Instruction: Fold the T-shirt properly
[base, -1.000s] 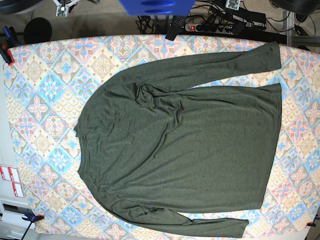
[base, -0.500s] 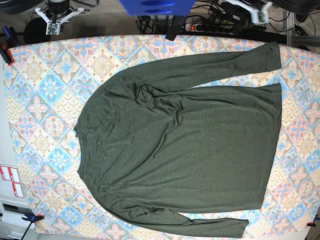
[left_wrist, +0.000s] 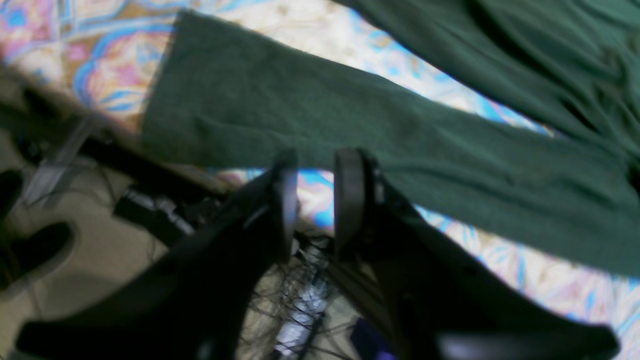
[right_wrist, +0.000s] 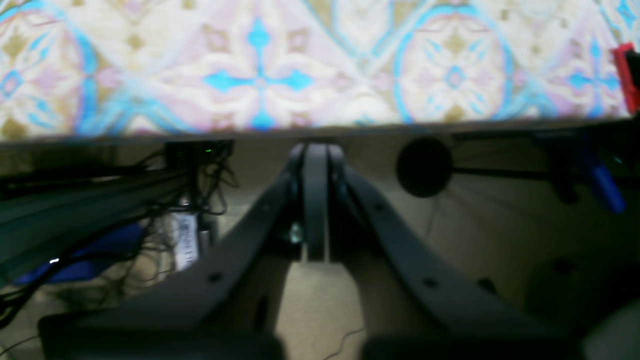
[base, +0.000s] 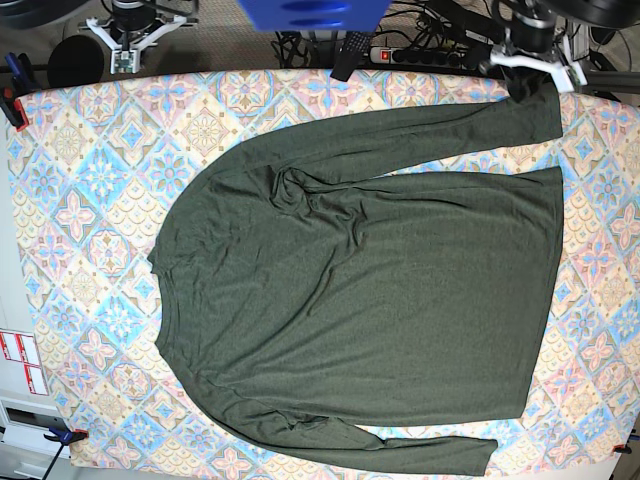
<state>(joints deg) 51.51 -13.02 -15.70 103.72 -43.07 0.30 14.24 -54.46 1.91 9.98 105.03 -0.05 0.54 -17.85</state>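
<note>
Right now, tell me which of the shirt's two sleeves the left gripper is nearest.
The sleeve along the table's far edge; the left gripper hovers by its cuff, the other sleeve lies at the near edge.

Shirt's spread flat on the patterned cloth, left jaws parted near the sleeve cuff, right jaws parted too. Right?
Not quite. In the right wrist view the right gripper has its jaws shut, over the table edge. The rest stands: T-shirt flat, left gripper parted by the sleeve cuff.

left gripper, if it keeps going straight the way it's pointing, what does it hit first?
Most likely the T-shirt: its sleeve lies straight across the line just beyond the left gripper, whose jaws stand slightly apart. A thin strip of patterned table cover shows between them, so depth is unclear.
</note>
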